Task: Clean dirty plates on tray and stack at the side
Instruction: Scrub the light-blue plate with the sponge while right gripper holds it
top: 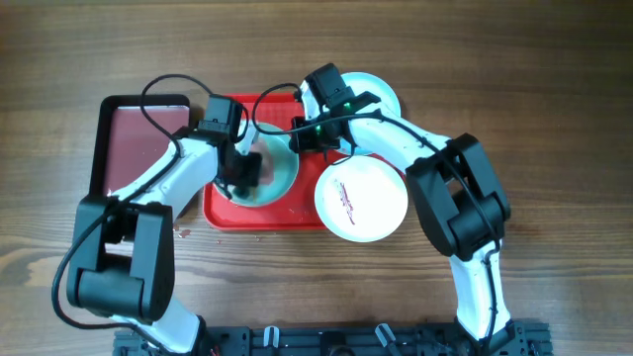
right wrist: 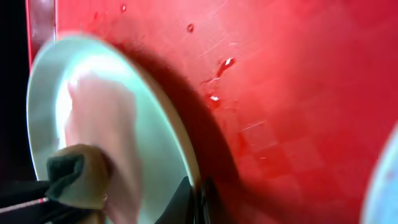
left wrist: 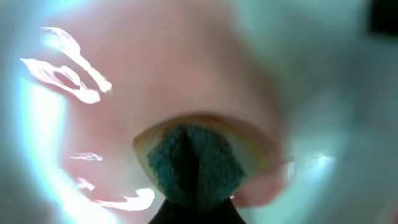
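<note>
The left end effector (top: 242, 170) is closed on a green-and-tan sponge (right wrist: 78, 177), pressed onto a pale mint plate (top: 282, 168) whose face carries a pink film. The right end effector (right wrist: 198, 198) is narrowed onto that plate's rim, holding it tilted above the red tray (top: 297, 216) at frame centre; droplets dot the tray floor. A white plate (top: 366, 203) with a dark red smear overlaps the tray's lower right corner. A second mint plate (top: 384, 94) lies upper right, and a black-rimmed maroon tray (top: 138, 133) sits on the tabletop (top: 554, 119) at upper left.
</note>
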### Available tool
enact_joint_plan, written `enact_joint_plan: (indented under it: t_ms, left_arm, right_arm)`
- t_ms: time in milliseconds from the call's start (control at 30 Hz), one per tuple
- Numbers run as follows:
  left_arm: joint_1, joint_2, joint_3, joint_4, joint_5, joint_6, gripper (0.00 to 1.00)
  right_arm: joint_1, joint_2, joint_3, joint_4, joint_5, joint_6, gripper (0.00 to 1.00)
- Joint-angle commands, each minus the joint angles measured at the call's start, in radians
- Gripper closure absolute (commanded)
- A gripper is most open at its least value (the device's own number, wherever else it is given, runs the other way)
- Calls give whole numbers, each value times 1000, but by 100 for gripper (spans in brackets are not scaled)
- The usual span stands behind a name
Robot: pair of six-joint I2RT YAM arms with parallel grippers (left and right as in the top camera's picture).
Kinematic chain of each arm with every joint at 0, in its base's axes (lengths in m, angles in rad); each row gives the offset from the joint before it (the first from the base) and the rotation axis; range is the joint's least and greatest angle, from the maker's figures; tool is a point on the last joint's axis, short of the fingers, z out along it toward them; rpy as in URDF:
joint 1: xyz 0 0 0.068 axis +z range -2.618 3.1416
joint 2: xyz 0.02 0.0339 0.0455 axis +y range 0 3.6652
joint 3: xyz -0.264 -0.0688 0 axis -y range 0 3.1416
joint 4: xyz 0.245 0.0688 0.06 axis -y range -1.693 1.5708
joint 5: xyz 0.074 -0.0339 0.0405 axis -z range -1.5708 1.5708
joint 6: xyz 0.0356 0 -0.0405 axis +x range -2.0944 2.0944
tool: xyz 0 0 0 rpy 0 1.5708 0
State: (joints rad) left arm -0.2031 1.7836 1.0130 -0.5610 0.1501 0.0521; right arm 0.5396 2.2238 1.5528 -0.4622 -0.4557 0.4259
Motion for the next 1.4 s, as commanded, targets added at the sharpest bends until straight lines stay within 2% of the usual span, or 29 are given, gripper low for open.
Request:
enact_joint_plan:
  t_ms: [0,33,100,233,333,433,500,600,633,733,767,900,967,1033,1167,1267,1367]
  left_arm:
    - [-2,12,-18,109,170,18,96]
    - [-2,12,-18,154,143,0,96]
    - [-2,12,-18,220,31,-138,96]
    - [0,18,-18,338,-109,-311,96]
    - [-1,21,-18,335,-339,-456,96]
    - [-3,21,-18,278,-414,-465,96]
    - [-5,21,-18,199,-396,-472,96]
    - [-5,21,-18,23,-151,-532,96]
    - [-4,21,-18,-37,0,-528,96]
    - [-4,21,-18,-30,289,-395,96]
    - [-4,21,-18,-8,307,-396,96]
    - [-4,22,-18,168,279,-408,96]
    - [-4,29,-18,240,149,-475,96]
    - [-4,43,-18,268,-65,-543,96]
    - [-4,73,-18,266,-343,-559,96]
    - [-4,82,-18,171,-280,-559,96]
    - [-4,82,-18,-12,-10,-558,96]
  right_arm:
    - [-2,17,-13,2,-17,22,96]
    - [0,17,-27,2,-17,23,96]
    - [0,17,-52,3,-18,47,96]
    - [0,17,-61,5,-25,49,96]
    - [3,17,-63,0,-25,59,96]
    - [10,17,-63,-1,-24,76,96]
    - [13,17,-63,-5,-24,76,96]
    - [13,17,-63,-9,-24,75,96]
    - [13,17,-63,-9,-24,75,96]
    - [13,17,-63,-7,-25,75,96]
    - [13,17,-63,-8,-25,75,95]
    - [13,17,-63,-9,-25,75,96]
    - [13,17,-63,-10,-25,74,96]
    - [13,17,-63,-10,-25,75,96]
    - [13,17,-63,-7,-25,75,95]
    - [13,17,-63,-10,-25,75,96]
    - [13,17,-63,-10,-25,74,96]
